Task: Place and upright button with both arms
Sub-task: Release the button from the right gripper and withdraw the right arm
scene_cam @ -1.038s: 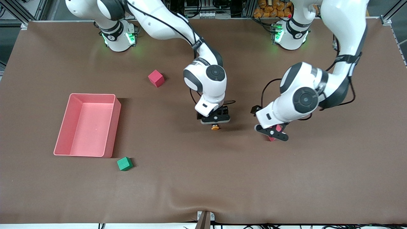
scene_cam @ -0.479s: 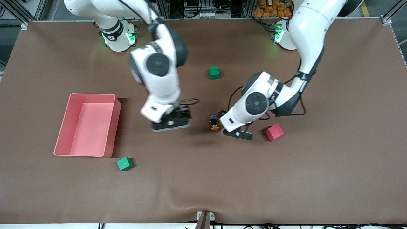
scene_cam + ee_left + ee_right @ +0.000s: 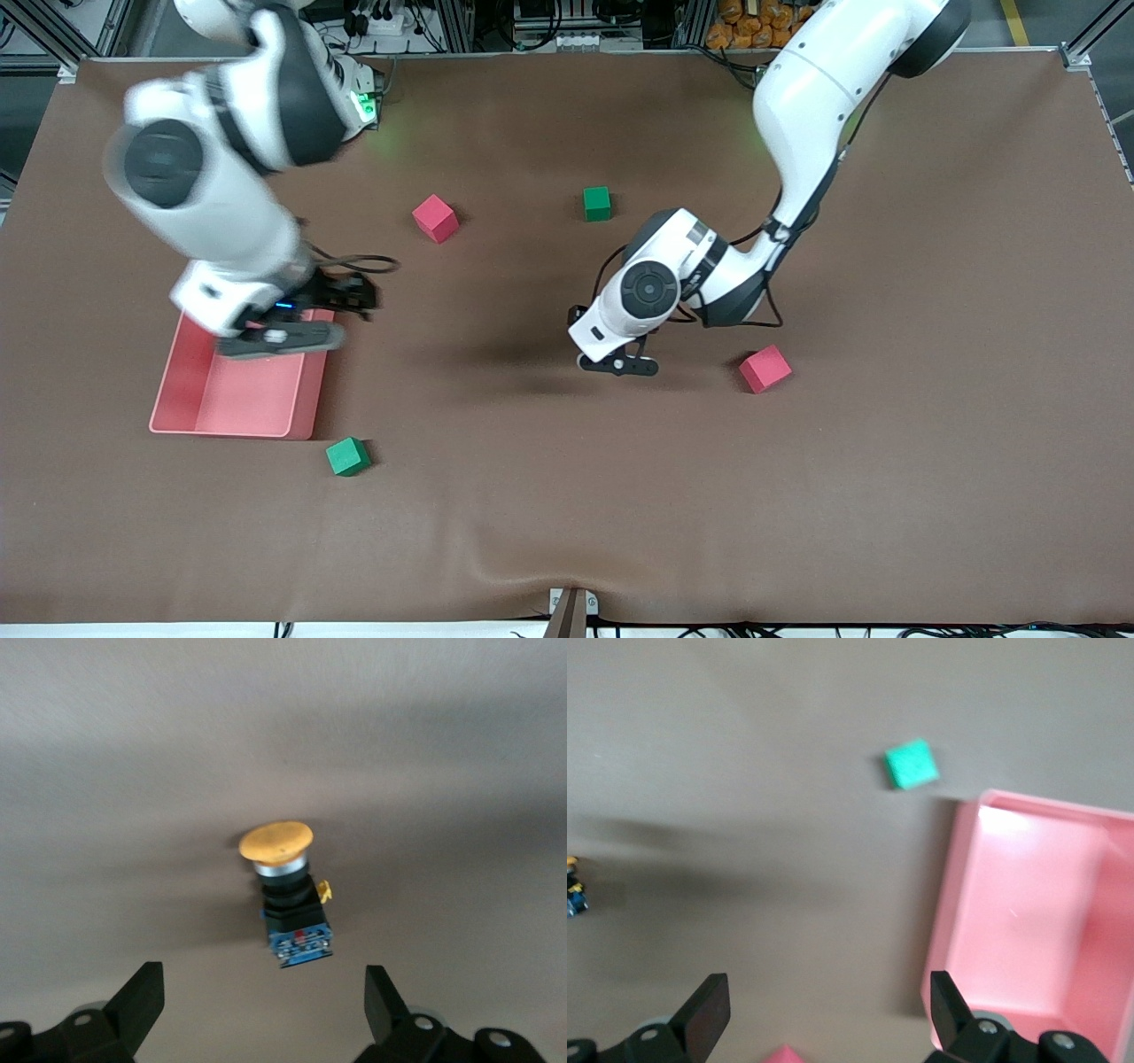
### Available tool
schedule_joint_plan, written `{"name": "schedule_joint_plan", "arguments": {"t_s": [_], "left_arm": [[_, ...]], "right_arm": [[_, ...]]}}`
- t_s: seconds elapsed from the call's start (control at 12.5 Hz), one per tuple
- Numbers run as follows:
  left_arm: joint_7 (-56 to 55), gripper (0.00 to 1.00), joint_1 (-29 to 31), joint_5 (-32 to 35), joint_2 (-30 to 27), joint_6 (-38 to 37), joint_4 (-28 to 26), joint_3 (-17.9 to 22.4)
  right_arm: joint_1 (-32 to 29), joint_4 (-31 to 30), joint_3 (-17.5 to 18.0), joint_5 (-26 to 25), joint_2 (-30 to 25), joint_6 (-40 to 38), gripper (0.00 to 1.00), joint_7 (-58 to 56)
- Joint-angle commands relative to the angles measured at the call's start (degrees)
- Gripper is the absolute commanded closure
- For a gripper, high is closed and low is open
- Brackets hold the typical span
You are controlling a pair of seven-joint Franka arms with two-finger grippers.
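The button [image 3: 285,895] is lying on its side on the brown surface [image 3: 567,496] directly under the left pincer [image 3: 617,364], whose fingers are standing apart around nothing, while the right pincer [image 3: 282,335], also spread and empty, is hanging over the pink bin [image 3: 232,409].
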Motion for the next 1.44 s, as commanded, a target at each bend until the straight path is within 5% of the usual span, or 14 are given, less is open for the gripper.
{"name": "schedule_joint_plan", "arguments": {"t_s": [0.0,0.64,0.96,1.12,1.36], "left_arm": [[-1.6,0.00,-0.8,0.4,2.6,0.1,2.0,0.5],[-3.1,0.10,-2.5,0.4,6.4,0.2,4.9,0.7],[-3.7,0.31,-2.5,0.4,6.9,0.2,4.9,1.5],[-6.1,0.44,-2.5,0.4,7.0,0.2,5.0,1.5],[-8.4,0.50,-2.5,0.4,7.1,0.2,4.9,1.5]], "right_arm": [[-5.8,-4.2,0.8,0.8,-5.3,-2.4,0.00,-4.1],[-25.5,-13.7,0.8,1.0,-13.4,-4.1,0.00,-15.1],[-27.4,-13.8,1.9,1.0,-16.2,-4.5,0.00,-14.3],[-29.2,-13.7,3.8,1.0,-17.4,-4.6,0.00,-14.3],[-33.7,-13.2,9.3,0.7,-17.9,-4.8,0.00,-14.3]]}}
